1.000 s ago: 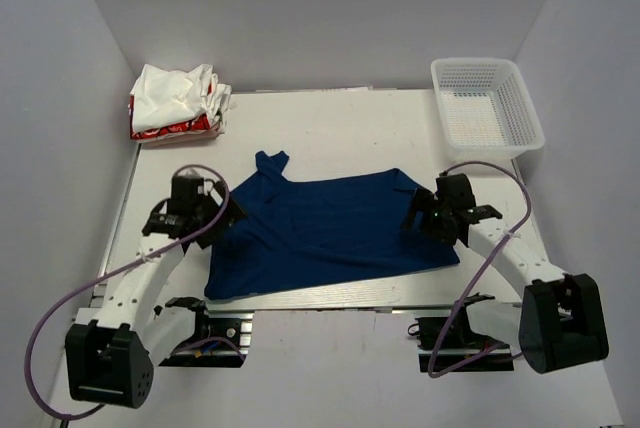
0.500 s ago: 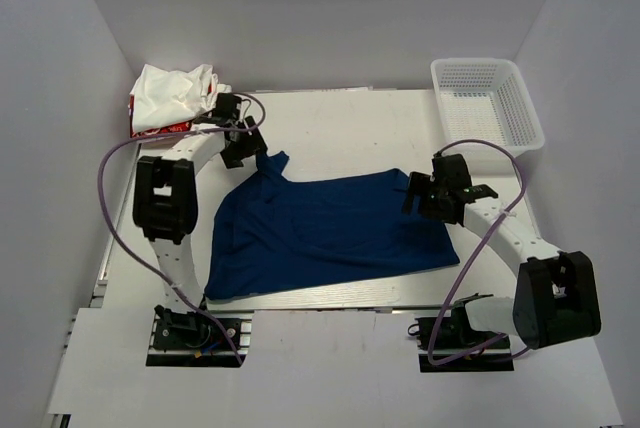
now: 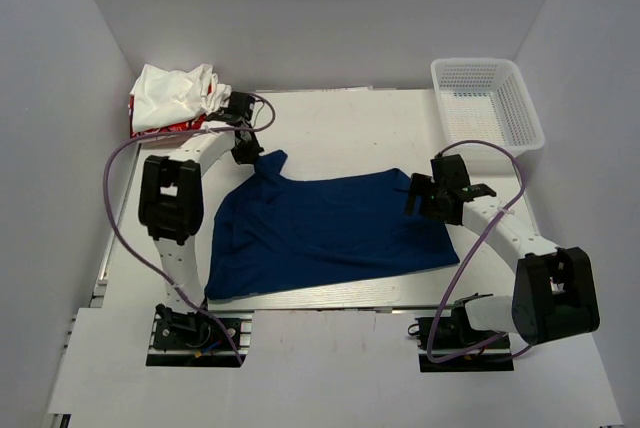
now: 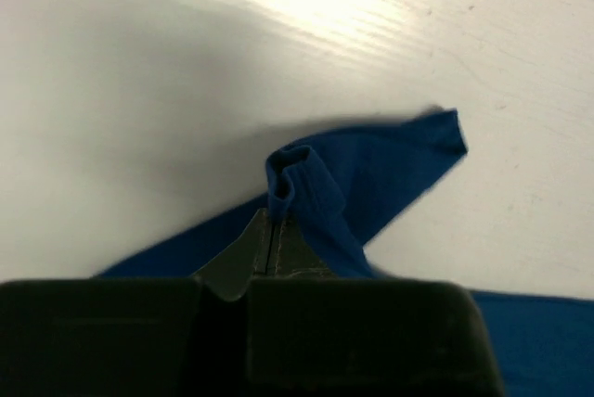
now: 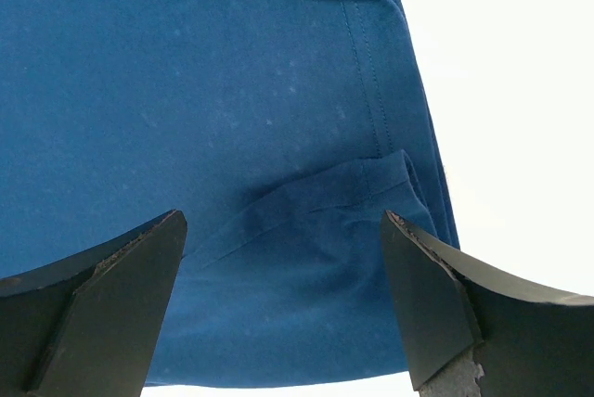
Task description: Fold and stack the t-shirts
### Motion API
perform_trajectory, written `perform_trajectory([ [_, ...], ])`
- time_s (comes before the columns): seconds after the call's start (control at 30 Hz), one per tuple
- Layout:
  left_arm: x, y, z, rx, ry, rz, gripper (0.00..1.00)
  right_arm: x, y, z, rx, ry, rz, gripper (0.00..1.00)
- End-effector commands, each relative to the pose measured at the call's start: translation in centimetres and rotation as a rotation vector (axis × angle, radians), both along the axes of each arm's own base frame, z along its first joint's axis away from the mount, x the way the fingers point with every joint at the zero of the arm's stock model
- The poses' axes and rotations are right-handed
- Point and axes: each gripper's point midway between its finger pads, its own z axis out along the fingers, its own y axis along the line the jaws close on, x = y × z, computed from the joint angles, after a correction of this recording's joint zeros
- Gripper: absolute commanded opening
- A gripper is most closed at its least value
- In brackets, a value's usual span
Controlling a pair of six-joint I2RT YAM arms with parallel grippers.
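A navy blue t-shirt (image 3: 330,233) lies spread out across the middle of the table. My left gripper (image 3: 247,151) is at its far left corner, shut on a small raised fold of the blue cloth (image 4: 295,172); in the left wrist view the jaws (image 4: 275,223) meet with the fold pinched between them. My right gripper (image 3: 417,195) hangs open over the shirt's right edge, and its fingers (image 5: 125,290) straddle a creased hem of the shirt (image 5: 306,202) without touching it. More t-shirts, white with red parts (image 3: 175,100), sit bunched in a pile at the far left corner.
A white mesh basket (image 3: 487,106) stands at the far right corner of the table (image 3: 350,123). White walls close in the left, right and back. Purple cables loop beside both arms.
My left arm swung from the shirt's near left side to its far left corner and shut on a fold of cloth. The right gripper barely shifted and stayed open.
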Motion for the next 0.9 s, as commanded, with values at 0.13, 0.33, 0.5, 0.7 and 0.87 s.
perform_trajectory([
  [0.13,-3.3,3.6,9.6,0.086,-0.162,0.159,0.0,0.4,0.1,-0.1,0.005,-0.019,0.01,0.9],
  [0.33,-1.3,-3.4,12.3,-0.077,-0.296,0.019,0.0,0.1,0.4,-0.5,0.02,-0.013,0.021,0.9],
  [0.5,3.3,-11.5,7.9,-0.095,-0.22,-0.113,0.12,-0.2,0.3,-1.0,0.02,0.008,0.013,0.9],
  [0.7,6.0,-11.8,6.2,0.029,-0.124,-0.05,1.0,-0.4,0.1,-0.3,0.013,-0.01,0.013,0.9],
  [0.87,4.4,-9.0,9.9,0.011,-0.237,-0.014,1.0,-0.2,0.4,0.5,0.032,-0.039,0.028,0.9],
])
